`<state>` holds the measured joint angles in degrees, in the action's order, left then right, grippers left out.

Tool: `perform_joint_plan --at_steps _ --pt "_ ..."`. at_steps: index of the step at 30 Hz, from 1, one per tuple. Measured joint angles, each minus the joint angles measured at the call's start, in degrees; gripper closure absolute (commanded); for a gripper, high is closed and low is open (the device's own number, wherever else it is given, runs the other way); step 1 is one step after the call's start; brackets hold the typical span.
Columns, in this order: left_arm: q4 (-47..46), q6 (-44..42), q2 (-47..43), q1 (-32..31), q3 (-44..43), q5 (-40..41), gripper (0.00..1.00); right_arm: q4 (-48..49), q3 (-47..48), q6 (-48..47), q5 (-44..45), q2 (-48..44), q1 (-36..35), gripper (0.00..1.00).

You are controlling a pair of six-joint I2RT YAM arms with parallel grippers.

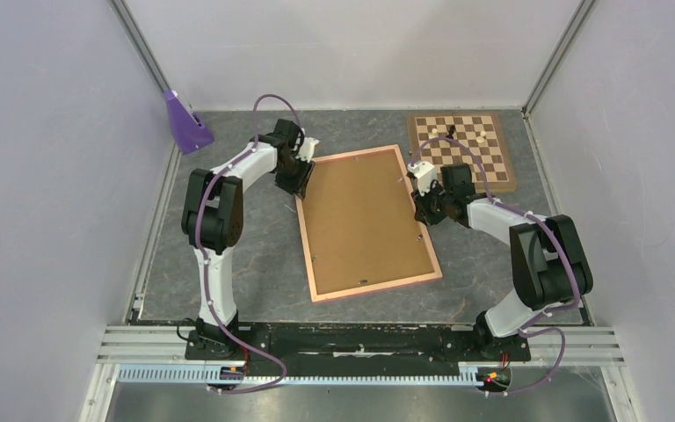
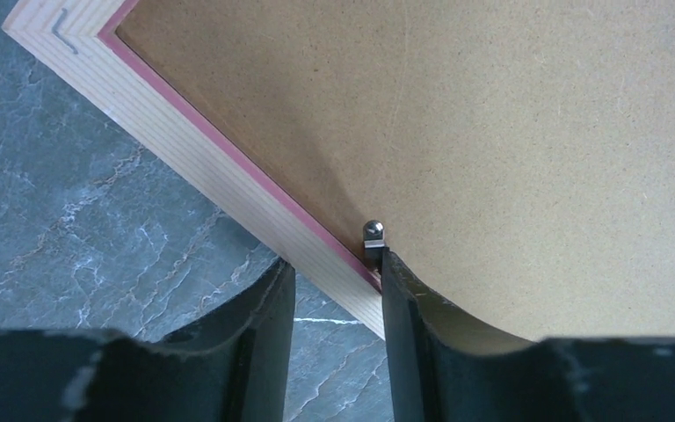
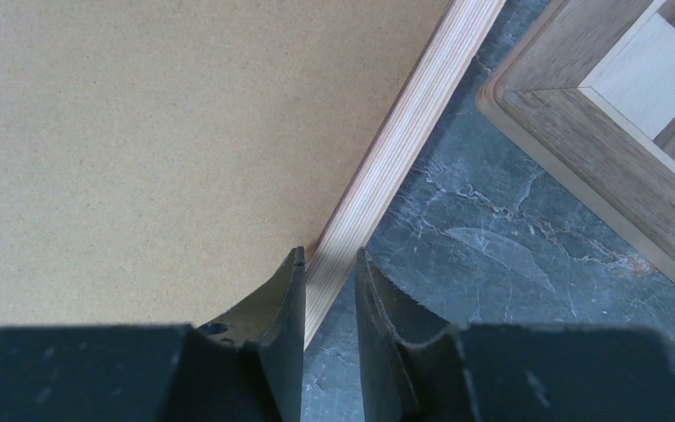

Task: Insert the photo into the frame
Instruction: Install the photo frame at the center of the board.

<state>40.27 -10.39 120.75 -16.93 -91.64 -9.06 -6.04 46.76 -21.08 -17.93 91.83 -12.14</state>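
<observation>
The frame (image 1: pixel 373 288) lies back-up in the middle of the table, its pale wood rail round a plain brown backing board (image 1: pixel 365 220). The photo is hidden. My left gripper (image 1: pixel 301 180) is at the frame's upper left rail (image 2: pixel 193 154). Its jaws (image 2: pixel 334 272) are opening across the rail, one finger outside, the other on the board beside a small metal tab (image 2: pixel 373 233). My right gripper (image 1: pixel 422 207) is at the upper right rail (image 3: pixel 402 132). There its jaws (image 3: pixel 330 259) clamp the rail, one finger on the board (image 3: pixel 141 132) and one on the table side.
A brown-and-cream chessboard (image 1: pixel 461 149) with a few pieces lies at the back right, close to the frame's right rail (image 3: pixel 598 114). A purple block (image 1: pixel 186 123) sits at the back left wall. Walls enclose the grey marbled table (image 1: pixel 255 255).
</observation>
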Motion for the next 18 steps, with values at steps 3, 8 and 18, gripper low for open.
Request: perform_joint_plan --at_steps 3,8,18 --pt "0.7 1.0 0.7 0.6 -1.2 -0.5 0.34 0.2 0.0 0.0 0.0 0.0 0.0 0.89" --pt "1.5 5.8 1.0 2.1 -2.1 -2.4 0.27 0.7 0.0 -0.3 0.3 0.0 0.0 0.89" --pt "3.1 10.3 0.8 3.9 -2.5 -6.3 0.26 0.7 0.0 -0.5 0.2 0.0 0.0 0.89"
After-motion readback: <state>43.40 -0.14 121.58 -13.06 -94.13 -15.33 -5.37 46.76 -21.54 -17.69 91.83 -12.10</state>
